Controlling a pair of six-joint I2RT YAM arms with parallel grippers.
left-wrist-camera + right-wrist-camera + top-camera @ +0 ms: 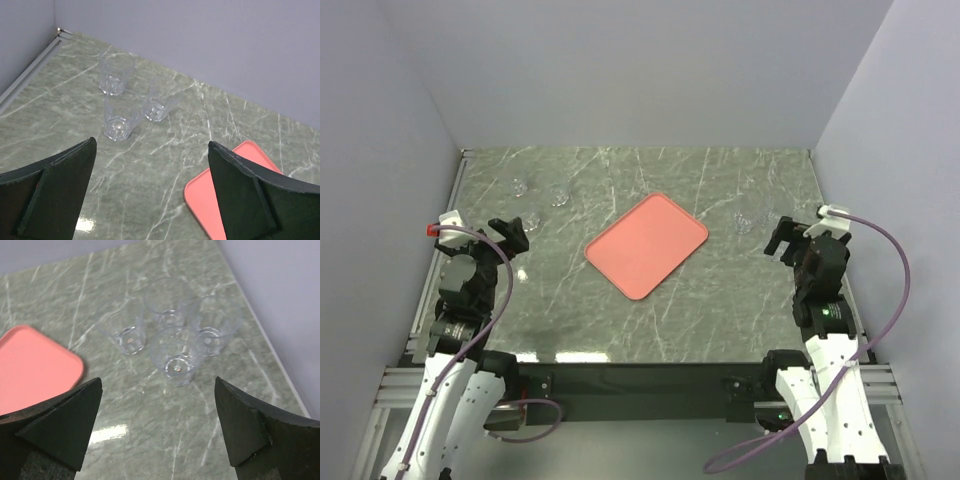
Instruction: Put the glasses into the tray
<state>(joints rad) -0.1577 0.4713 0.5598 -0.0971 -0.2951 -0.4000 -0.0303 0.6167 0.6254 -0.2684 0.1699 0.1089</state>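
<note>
Glasses (175, 360) are your job, and none sits in the tray yet. Nearest you, the left gripper (151, 150) and the right gripper (158, 385) both stand wide open, holding nothing. The pink tray (647, 245) lies bare in the middle of the table (720, 300). Four of them huddle by the right edge. Three more glasses (117, 125) stand towards the far left corner. They look light, rigid, slick and breakable, so pinch one across its wall near the rim. No writing shows.
</note>
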